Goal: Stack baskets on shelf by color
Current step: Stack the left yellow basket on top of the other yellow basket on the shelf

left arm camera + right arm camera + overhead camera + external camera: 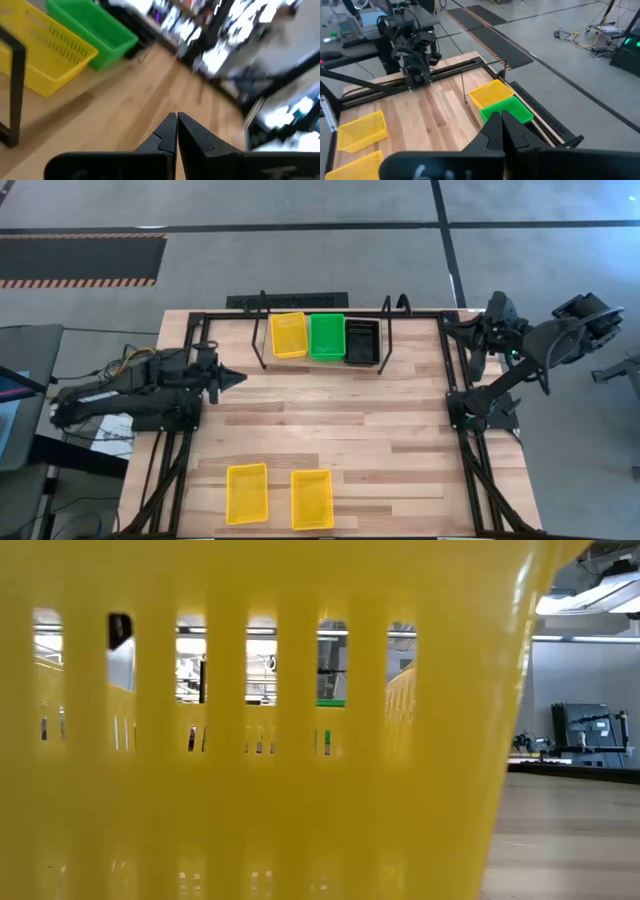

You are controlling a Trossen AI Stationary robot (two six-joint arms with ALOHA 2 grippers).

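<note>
Three baskets sit side by side on the black shelf (262, 330) at the table's far edge: yellow (289, 335), green (326, 336) and black (361, 341). Two more yellow baskets (247, 493) (312, 499) lie flat on the table near its front edge. One of them fills the low view with its slotted wall (250, 740). My left gripper (238, 378) hangs shut over the table's left side, pointing toward the middle, with nothing in it. My right gripper (501, 117) is shut and empty, held high by the table's far right corner.
The black frame (455, 370) edges the wooden table on both sides. Bare wood lies between the shelf and the two near baskets. The shelf's thin tube leg (17, 75) stands close to my left gripper's side of the yellow basket (45, 55).
</note>
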